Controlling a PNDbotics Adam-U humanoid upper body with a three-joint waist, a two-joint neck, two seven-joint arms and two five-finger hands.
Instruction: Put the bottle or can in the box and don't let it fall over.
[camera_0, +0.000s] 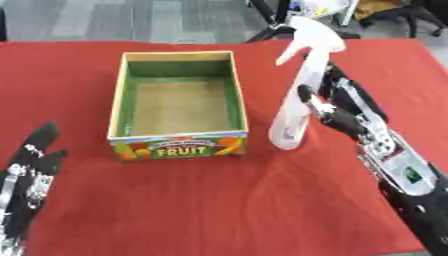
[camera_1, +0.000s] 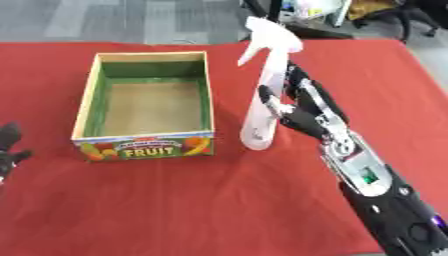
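- Both views look steeply down from the robot's head onto the red table (camera_0: 219, 200), facing outward to grey floor at the far edge.
- They share nearly everything — box (camera_0: 179, 100), bottle (camera_1: 267, 95), right hand (camera_1: 302, 112).
- The left hand (camera_0: 31, 170) shows fuller in the left eye view.

- Desk (camera_0: 219, 200): red cloth all over.
- Box (camera_0: 178, 146): green inner walls, tan floor and rim, front printed with bright fruit (and "FRUIT" in pale letters).
- Spray bottle (camera_0: 293, 117): white.
- Right hand (camera_0: 343, 114): black with silver.
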